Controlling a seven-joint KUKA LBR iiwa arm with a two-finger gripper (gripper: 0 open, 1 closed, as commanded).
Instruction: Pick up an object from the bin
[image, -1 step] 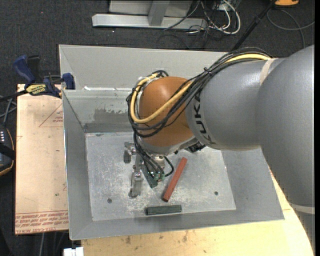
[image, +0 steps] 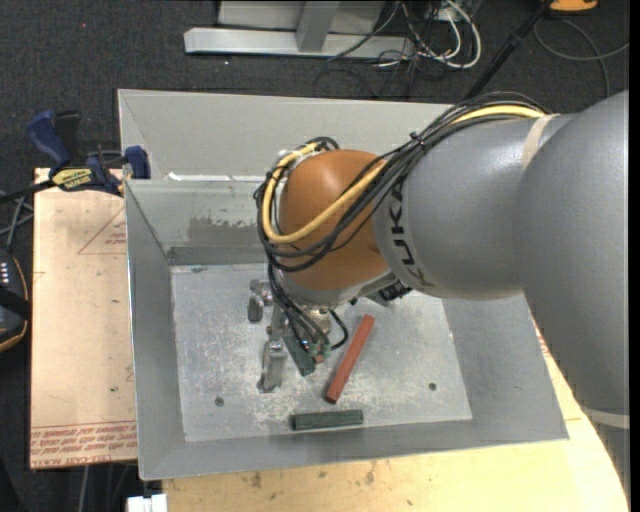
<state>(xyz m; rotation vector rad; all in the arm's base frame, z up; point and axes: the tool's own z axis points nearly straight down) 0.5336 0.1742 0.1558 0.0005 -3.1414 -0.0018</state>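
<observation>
My gripper (image: 288, 376) hangs low over the middle of the bin floor, under the orange wrist cover. Its two fingers stand apart, open, and I see a dark green block at them. One fingertip (image: 268, 383) reaches down to the floor on the left. Just right of the gripper lies a red stick (image: 350, 357), slanted from upper right to lower left, close beside the right finger but not between the fingers. A dark green flat bar (image: 327, 421) lies crosswise near the bin's front edge, below the gripper and apart from it.
The large grey arm comes in from the right and covers the bin's right rear part. The bin's sloped walls rise on all sides. Bare scuffed floor lies to the left of the gripper.
</observation>
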